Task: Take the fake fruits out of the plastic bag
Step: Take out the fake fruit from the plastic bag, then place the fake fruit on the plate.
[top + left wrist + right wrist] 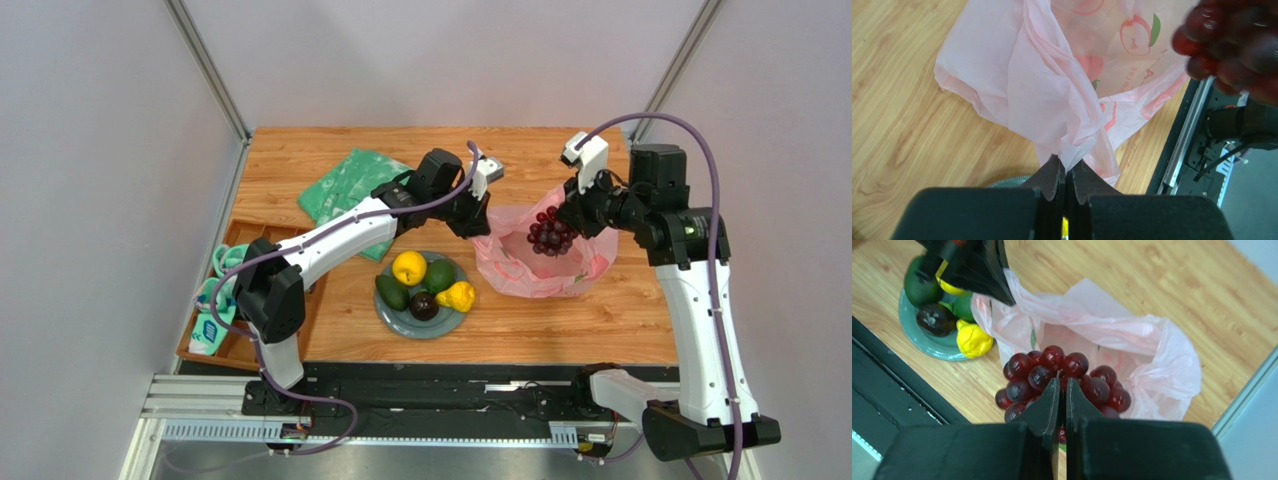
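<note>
The pink plastic bag lies open on the table, right of centre. My left gripper is shut on its left rim and holds it up. My right gripper is shut on the stem of the dark red grape bunch and holds it above the bag's mouth; the bunch hangs just past the fingertips. On the grey plate lie the yellow-orange citrus, two green avocados, a dark fruit and the yellow lumpy fruit.
A flat green patterned bag lies at the back left. A wooden tray with teal-and-white packets sits at the table's left edge. A black rail runs along the near edge.
</note>
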### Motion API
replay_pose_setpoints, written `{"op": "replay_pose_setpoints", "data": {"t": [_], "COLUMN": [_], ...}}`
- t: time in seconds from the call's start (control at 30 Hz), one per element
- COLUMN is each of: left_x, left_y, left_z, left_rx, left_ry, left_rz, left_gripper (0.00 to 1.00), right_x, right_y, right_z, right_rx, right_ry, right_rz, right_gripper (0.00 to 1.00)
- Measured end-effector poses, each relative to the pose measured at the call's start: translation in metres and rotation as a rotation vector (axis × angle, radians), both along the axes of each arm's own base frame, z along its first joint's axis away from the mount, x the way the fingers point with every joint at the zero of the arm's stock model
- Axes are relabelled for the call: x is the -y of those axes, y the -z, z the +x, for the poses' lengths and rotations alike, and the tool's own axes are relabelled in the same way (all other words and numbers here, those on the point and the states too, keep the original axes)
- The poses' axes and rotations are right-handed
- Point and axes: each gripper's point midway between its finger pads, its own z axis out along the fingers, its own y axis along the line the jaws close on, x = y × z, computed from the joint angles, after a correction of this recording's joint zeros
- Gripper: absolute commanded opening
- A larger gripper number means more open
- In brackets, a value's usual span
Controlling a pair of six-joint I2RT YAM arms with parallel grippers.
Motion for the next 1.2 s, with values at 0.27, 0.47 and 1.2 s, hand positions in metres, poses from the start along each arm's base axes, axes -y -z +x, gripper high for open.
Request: {"op": "replay_pose_setpoints", "data": {"t": [0.27,0.47,1.2], "left_x": [0.037,0.001,-0.263], "left_y": [-0.034,-0.067,-0.116], "left_z": [0.06,0.103,-0.015], "left_rx": [0.109,0.16,0.324], "left_ry": [-0.073,-0.201,-0.492], "left_rz": [-0.041,-0.067,0.05], "left_gripper": [0.99,0.99,0.99], "right_x": [-0.02,-0.049,-0.203], "right_y": [-0.069,-0.069,0.019], "right_z": [-0.023,-0.034,0.005], "right_rx": [0.164,0.116,-0.174], "right_ry": [-0.116,-0.243,-0.592], "right_rz": [0.096,0.141,0.154], "right_gripper": [0.0,0.0,0.0]}}
